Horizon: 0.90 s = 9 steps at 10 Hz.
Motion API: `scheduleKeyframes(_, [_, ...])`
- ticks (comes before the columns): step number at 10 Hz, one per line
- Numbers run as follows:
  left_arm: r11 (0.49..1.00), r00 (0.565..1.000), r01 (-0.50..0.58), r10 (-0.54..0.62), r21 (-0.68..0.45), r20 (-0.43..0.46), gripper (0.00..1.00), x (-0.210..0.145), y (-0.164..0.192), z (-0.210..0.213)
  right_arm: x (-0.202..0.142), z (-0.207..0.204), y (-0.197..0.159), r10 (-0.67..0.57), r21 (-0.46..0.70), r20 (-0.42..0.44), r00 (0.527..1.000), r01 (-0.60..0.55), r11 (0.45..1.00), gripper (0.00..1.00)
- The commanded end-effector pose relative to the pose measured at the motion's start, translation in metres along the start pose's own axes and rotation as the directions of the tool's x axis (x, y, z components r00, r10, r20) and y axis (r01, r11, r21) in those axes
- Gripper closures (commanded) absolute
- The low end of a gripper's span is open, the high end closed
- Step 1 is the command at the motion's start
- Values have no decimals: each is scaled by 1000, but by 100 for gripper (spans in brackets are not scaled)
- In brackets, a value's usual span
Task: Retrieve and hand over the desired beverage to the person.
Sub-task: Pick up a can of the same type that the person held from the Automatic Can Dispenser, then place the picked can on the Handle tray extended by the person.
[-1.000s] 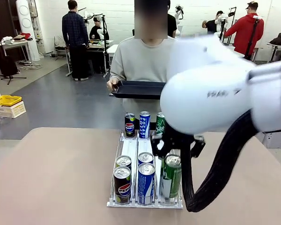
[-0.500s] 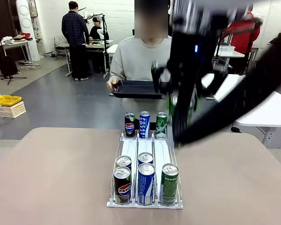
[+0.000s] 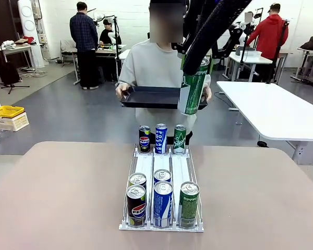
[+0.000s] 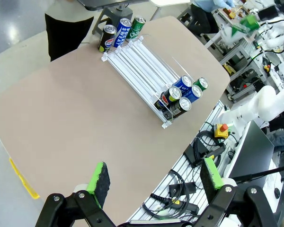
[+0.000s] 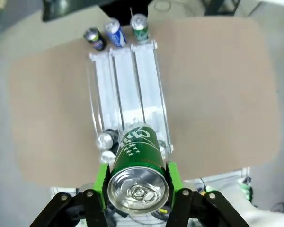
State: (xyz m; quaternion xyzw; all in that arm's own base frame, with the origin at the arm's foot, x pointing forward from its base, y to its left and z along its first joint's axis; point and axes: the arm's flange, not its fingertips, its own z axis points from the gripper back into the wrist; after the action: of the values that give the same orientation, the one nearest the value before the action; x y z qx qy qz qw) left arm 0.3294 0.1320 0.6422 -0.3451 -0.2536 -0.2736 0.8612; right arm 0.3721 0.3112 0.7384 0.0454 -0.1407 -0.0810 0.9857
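Left gripper (image 4: 155, 178): is hanging high above the table, fingers spread wide apart and grasping nothing; the green pads (image 4: 100, 177) are facing each other across an open gap.
Table (image 3: 62, 192): tan top, carrying the rack near its middle.
Person (image 3: 148, 65): is standing at the far side in a light grey top, gripping a tray with both hands.
Tray (image 3: 148, 97): dark and shallow, being held level at waist height.
Rack (image 3: 162, 165): clear, with three lanes running from the robot's side towards the person.
Racked cans (image 3: 163, 203): five are sitting at the near end. A dark cola can, a blue can and a green one are lining the front, with one more waiting behind the cola and one behind the blue.
Standing cans (image 3: 160, 138): three are standing upright on the table just beyond the rack's far end: cola, blue, green.
Green can (image 3: 192, 88): is hanging in the air, slightly tilted, overlapping the tray's right end in the front view; how near it is to the tray cannot be told.
Right gripper (image 5: 137, 185): is clenching the green can between its pads, high above the table.
White table (image 3: 274, 109): is standing off to the right, well apart.
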Motion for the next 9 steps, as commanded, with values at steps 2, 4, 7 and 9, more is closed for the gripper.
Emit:
scheduleKeyframes(2, [1000,1000,19,-19,-17,13,0,1,0,2,50,-6,-8,19,47,-15,1000,-18,999,100])
scheduleKeyframes(4, [1000,1000,19,-19,-17,13,0,1,0,2,70,-13,-13,34,54,-58,998,-31,998,100])
scheduleKeyframes(7, [1000,1000,19,-19,-17,13,0,1,0,2,59,-24,-15,-3,28,-36,999,4,1000,100])
scheduleKeyframes(9, [1000,1000,19,-19,-17,13,0,1,0,2,59,-24,-15,-3,28,-36,999,4,1000,100])
